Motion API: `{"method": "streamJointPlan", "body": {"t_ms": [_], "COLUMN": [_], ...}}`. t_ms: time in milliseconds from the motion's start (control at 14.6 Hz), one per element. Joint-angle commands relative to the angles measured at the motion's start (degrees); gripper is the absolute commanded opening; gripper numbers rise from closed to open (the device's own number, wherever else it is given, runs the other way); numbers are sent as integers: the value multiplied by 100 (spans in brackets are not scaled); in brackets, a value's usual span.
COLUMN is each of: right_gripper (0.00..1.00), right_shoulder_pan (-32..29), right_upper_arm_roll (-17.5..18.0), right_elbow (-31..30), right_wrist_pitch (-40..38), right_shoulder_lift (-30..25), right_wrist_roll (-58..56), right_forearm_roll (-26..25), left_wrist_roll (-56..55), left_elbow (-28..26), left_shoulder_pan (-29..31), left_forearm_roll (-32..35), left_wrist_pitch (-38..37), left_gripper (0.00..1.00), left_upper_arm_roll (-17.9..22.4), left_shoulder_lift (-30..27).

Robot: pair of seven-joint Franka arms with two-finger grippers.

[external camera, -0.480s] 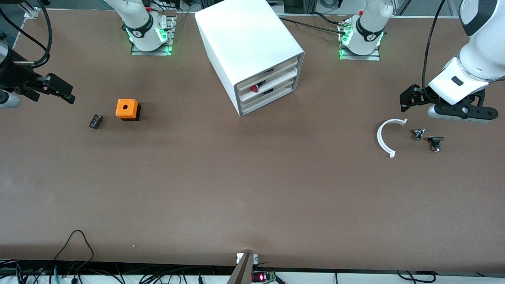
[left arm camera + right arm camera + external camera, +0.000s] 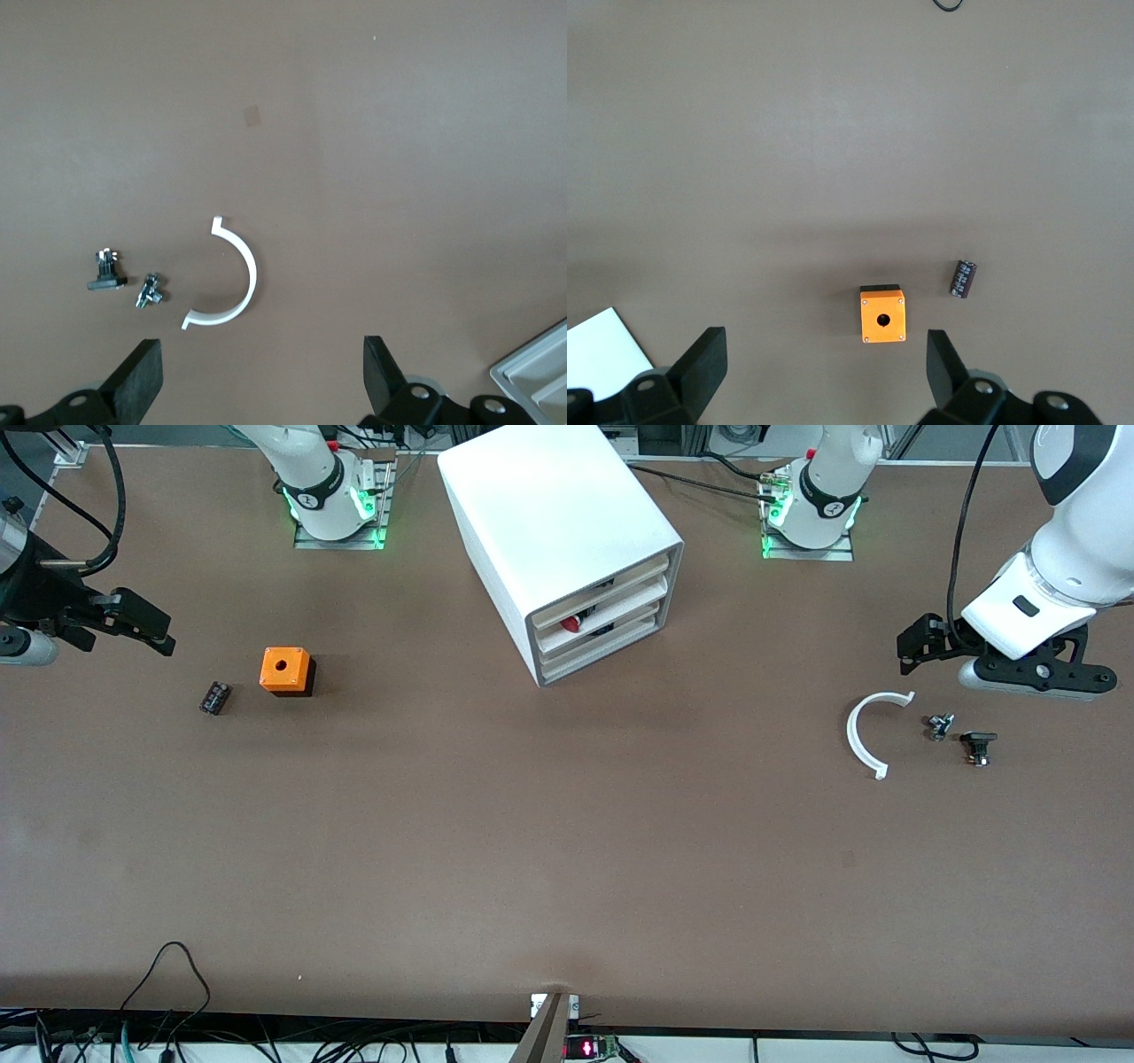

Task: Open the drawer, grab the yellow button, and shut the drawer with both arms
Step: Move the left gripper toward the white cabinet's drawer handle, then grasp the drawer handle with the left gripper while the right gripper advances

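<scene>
The button does not show in any view. The white three-drawer cabinet stands between the two arm bases, its drawer fronts set in the frame. A red-tipped piece shows in the gap above the middle drawer. My left gripper hangs open and empty above the table at the left arm's end, over a spot beside the white arc; in the left wrist view its jaws are wide apart. My right gripper hangs open and empty at the right arm's end; in the right wrist view its jaws are wide apart.
An orange cube with a hole and a small black part lie near the right gripper. A white arc, a metal piece and a black piece lie near the left gripper.
My right gripper has shifted slightly toward the cabinet. My left gripper has stayed in place. Nothing on the table has moved.
</scene>
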Motion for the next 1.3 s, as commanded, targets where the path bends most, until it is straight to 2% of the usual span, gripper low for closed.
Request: {"method": "streamJointPlan", "body": {"t_ms": [0, 137, 274, 343, 480, 617, 754, 891, 1166, 1234], "right_gripper": [100, 100, 100, 100, 100, 100, 100, 100, 100, 100], "right_shoulder_pan": [-2, -2, -2, -2, -20, -37, -64, -55, -11, -2], "right_upper_arm_roll": [72, 169, 178, 178, 169, 143, 134, 134, 169, 178], "right_elbow": [74, -48, -198, -198, -198, -198, -172, -137, 38, 135], "right_wrist_pitch": [-296, -341, -271, -271, -201, 10, 168, 256, 414, 476], "right_shoulder_lift": [-82, -56, -12, 67, 233, 383, 549, 769, 1235, 1349], "right_wrist_roll": [121, 87, -45, -289, -791, -793, -714, -469, 472, 534], "right_forearm_roll": [-12, -21, -30, -38, -73, -65, -74, -47, -47, -30], "left_wrist_roll": [48, 66, 40, 57, 136, 154, 250, 1002, 2830, 3261], "left_elbow": [293, 302, 302, 293, 293, 241, 232, 5, -1295, -1532], "left_shoulder_pan": [9, 9, -8, -9, -26, 0, -44, -35, -17, -35], "left_forearm_roll": [-151, -815, -1859, -2161, -2583, -3556, -4112, -4885, -6494, -6740], "left_wrist_pitch": [-459, -941, -1582, -1899, -2314, -2613, -2588, -2116, -1112, -928], "left_gripper": [100, 100, 100, 100, 100, 100, 100, 100, 99, 94], "left_upper_arm_roll": [-119, -146, -146, -164, -286, -287, -322, -366, -471, -489], "left_shoulder_lift": [27, 27, 79, 132, 448, 851, 1195, 1275, 1231, 1275]}}
